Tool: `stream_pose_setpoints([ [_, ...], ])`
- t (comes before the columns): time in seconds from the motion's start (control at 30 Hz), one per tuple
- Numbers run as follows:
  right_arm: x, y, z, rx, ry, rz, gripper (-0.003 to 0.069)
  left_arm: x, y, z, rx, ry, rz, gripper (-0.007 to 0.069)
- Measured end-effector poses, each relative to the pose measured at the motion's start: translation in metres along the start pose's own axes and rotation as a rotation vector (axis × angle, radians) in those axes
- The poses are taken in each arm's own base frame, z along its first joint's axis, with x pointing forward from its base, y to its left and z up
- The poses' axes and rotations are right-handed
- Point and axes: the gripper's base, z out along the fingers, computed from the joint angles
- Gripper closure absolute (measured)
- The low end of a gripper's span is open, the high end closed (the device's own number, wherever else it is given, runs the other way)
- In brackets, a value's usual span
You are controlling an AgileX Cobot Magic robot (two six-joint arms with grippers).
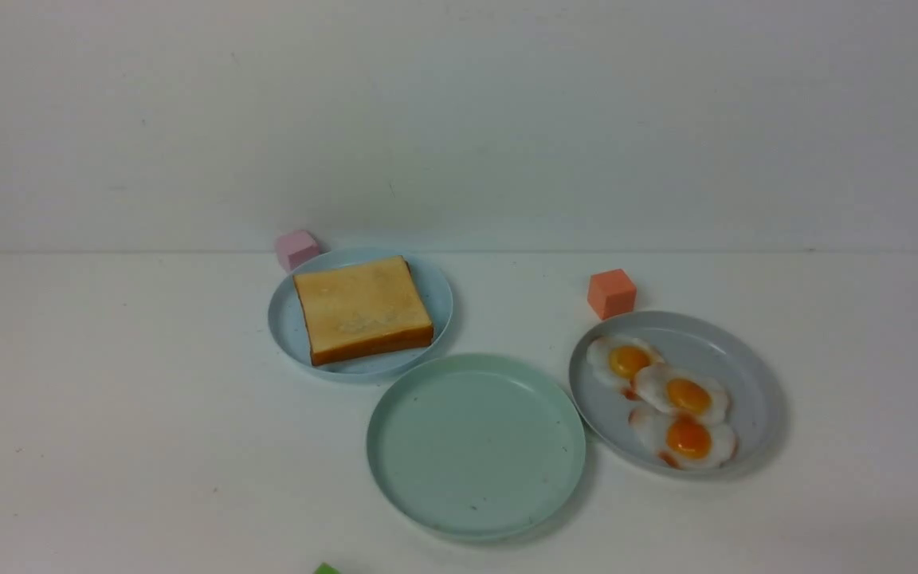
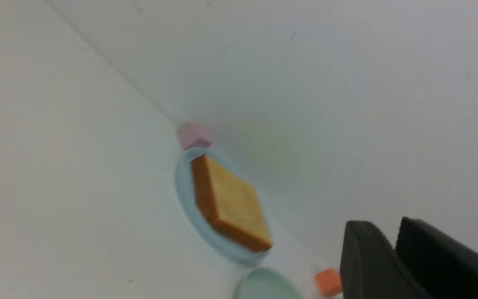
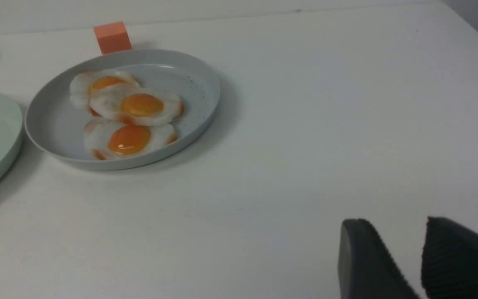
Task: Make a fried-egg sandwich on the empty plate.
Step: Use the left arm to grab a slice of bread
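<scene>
White table against pale wall. Mint-green plate bare, near centre, between light blue plate carrying toast and grey plate carrying three fried eggs. Left fingers close together, contact not discernible, nothing held. Right fingers spread, empty, above bare table

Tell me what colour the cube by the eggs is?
Orange. The cube shows best in the front view.
</scene>
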Motion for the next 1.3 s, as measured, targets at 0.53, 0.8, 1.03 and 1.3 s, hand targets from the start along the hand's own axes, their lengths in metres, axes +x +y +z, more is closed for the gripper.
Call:
stream_pose_setpoints([
  [0.53,-0.020,0.005,-0.002,-0.101,-0.241,0.384,0.0418,0.009,-0.095,0.088,0.007,0.877,0.584,0.0624],
  [0.8,-0.050,0.011,-0.016,-0.199,-0.187,0.599,0.0482,0.033,-0.101,0.132,-0.001,1.012,0.683,0.0636],
  [1.03,-0.129,0.034,-0.051,-0.374,0.304,0.148,0.0650,0.046,-0.120,0.201,0.042,1.091,0.814,0.0638],
  [1.3,-0.191,0.049,-0.064,-0.536,0.498,-0.153,0.0659,0.033,-0.101,0.292,0.051,1.097,0.863,0.0638],
])
